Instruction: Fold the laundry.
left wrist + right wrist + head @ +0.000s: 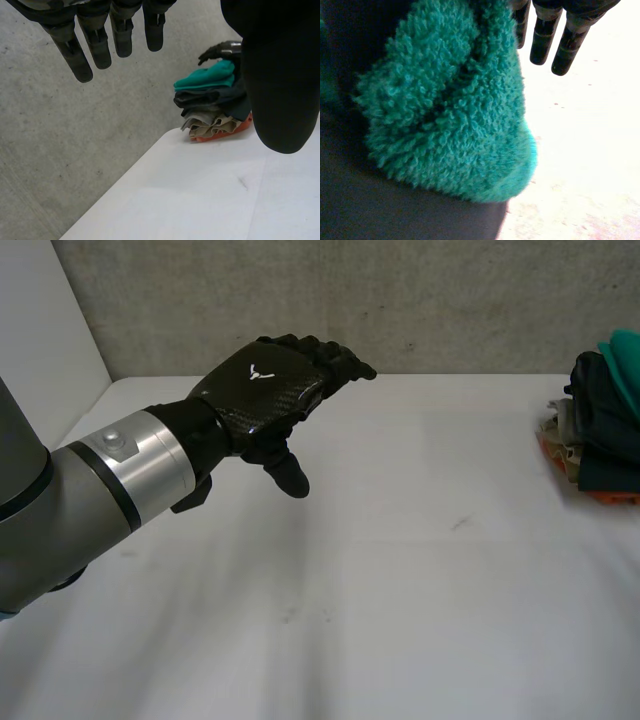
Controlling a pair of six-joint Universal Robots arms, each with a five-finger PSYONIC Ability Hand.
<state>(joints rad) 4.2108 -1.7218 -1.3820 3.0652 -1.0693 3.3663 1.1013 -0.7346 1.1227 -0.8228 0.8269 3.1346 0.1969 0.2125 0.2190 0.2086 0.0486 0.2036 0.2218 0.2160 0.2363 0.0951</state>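
Left hand (pixel 268 400) hangs above the white table (pixel 400 570), well apart from the laundry pile (pixel 600 440); fingers straight and relaxed, thumb apart, holding nothing. Small white winged emblem (pixel 258 371) on the hand's carbon-weave back, a mark and not lettering. Pile sits at the table's edge near the grey wall: teal terry towel (pixel 455 100) on top, dark cloths (pixel 210 97) under it, crumpled beige cloth (pixel 210 125), orange cloth (pixel 220 136) lowest. Right hand (pixel 542 42) over the pile's top, fingers straight, reaching past the towel's edge
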